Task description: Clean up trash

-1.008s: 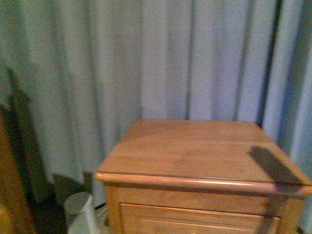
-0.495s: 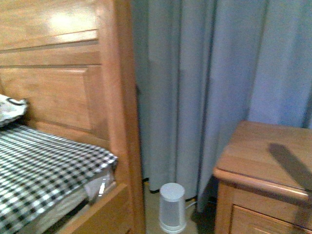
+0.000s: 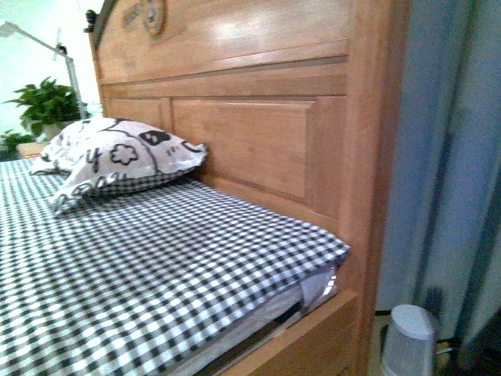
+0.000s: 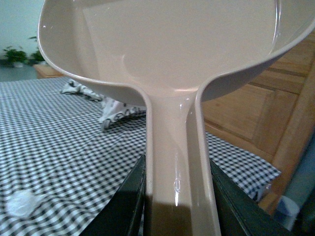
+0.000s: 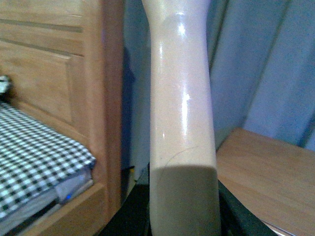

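Left pincer [image 4: 179, 214]: dark jaws tight on either side of the dustpan [image 4: 172, 54] handle, clamped. The scoop is held up off the bed [image 4: 74, 147], probably to carry it clear. Right pincer [image 5: 183, 216] clamped likewise on a beige handle [image 5: 182, 98], head out of frame. Trash [image 4: 19, 203]: white crumpled scrap lying on the bed, lower left of the left wrist view, well apart from the dustpan. Front view shows bed, pillow [image 3: 117, 157], headboard [image 3: 258, 133]; no scrap visible there. Sweeping not yet begun, I judge.

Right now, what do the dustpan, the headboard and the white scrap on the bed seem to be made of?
The dustpan: likely plastic, beige, glossy with sharp highlights. The headboard: wood, varnished, with visible grain and sheen. The scrap: probably paper or tissue, white, crumpled; too blurred to be sure.
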